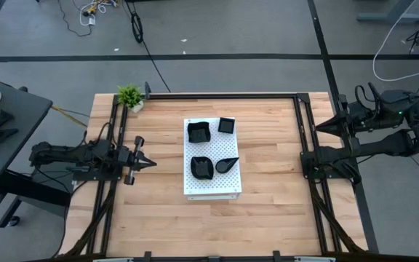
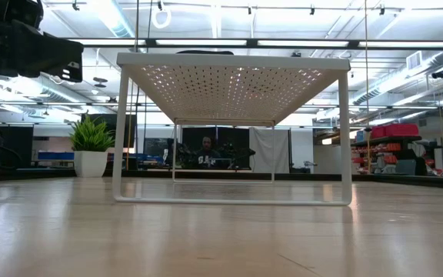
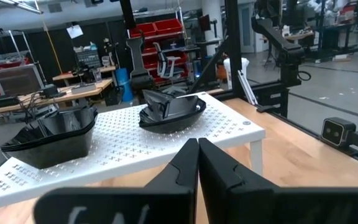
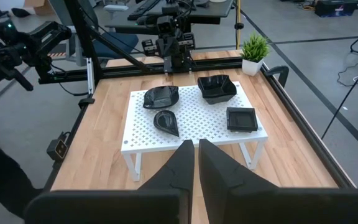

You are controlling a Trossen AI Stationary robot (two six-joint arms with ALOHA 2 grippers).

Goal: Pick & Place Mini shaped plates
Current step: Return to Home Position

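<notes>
While the left gripper [image 1: 151,161] lies low over the wooden table [image 1: 275,211], its jaws are pressed together into a single point with nothing between them. Dead ahead of that point stands the white perforated shelf [image 1: 213,188], and every one of the mini shaped plates [image 1: 201,167] is up on its top. Nearest those jaws, straight in line with them, sits the rounded plate [image 3: 173,113]. Off to one side of them, just as close, is the wavy-edged square plate [image 3: 51,134], which looks like two dishes nested.

Over to the right gripper [image 1: 318,128] now, held high at the table's right edge. Its jaws are shut tight as well, empty, and aimed down toward the shelf. From those jaws the near pair are the teardrop plate [image 4: 166,122] and the flat square plate [image 4: 241,118]. The rounded and wavy-edged ones lie beyond them, on the shelf's far half.

Neither gripper touches shelf or plate. The small potted plant [image 1: 130,95] stands in a table corner, off to the side of the left jaws.
</notes>
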